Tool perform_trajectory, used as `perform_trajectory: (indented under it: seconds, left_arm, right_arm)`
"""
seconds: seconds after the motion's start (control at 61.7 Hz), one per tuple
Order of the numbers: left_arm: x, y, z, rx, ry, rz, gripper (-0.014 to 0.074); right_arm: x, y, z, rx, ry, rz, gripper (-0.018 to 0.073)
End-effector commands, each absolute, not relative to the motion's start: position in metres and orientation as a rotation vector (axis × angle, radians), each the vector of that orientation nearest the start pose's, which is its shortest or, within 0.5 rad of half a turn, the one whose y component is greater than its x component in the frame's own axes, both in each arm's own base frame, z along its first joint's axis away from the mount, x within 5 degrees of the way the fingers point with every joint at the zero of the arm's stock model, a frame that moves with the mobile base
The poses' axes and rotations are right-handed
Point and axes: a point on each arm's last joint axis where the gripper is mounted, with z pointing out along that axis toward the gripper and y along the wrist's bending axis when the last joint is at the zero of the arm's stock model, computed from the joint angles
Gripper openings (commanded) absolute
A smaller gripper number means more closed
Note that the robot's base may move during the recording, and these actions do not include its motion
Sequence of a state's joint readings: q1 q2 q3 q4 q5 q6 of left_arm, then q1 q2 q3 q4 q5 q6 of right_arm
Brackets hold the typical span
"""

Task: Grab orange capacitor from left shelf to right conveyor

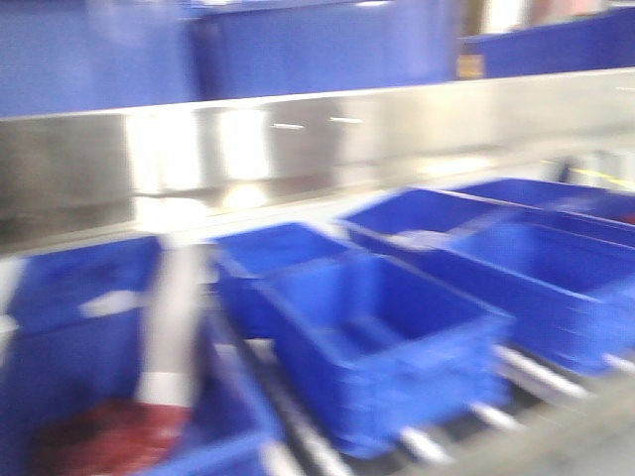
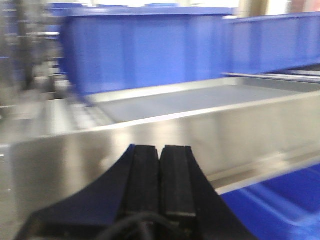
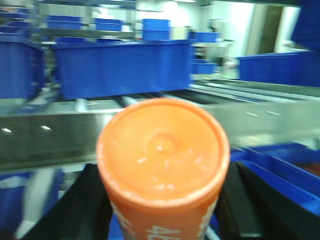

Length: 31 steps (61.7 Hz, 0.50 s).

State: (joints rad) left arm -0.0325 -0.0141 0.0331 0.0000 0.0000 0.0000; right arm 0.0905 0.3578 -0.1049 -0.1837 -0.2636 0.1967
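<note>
The front view is blurry, and no writing there can be read. A long shiny steel shelf (image 1: 298,149) with a tall front lip runs across. Blue plastic bins (image 1: 387,337) sit close together below it.

In the left wrist view, the left gripper (image 2: 160,185) has its black jaws pressed together with nothing between them. The shelf lip is right ahead.

In the right wrist view, the right gripper (image 3: 165,205) holds the small orange capacitor can (image 3: 162,150), with one black finger (image 3: 80,205) on each side. Its flat round top faces the camera. Its long body runs straight away, out of the bottom edge. White numbers on its side are cut off, and only parts of them show. The can is in the air in front of the shelf lip.
</note>
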Motion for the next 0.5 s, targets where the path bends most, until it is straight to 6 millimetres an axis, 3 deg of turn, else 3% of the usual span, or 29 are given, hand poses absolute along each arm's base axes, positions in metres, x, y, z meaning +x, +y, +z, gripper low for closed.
perform_trajectory:
  seconds: [0.0,0.486]
  left_arm:
    - [0.0561,-0.0022,0.2130,0.024,1.415,-0.037,-0.0105]
    - [0.0561,-0.0022,0.2130,0.024,1.415,-0.037,-0.0105]
  right_arm:
    - [0.0886,0.0132,0.2653,-0.097,1.353,0.129,0.0055]
    - [0.0886,0.0132,0.2653,-0.097,1.353,0.129,0.0055]
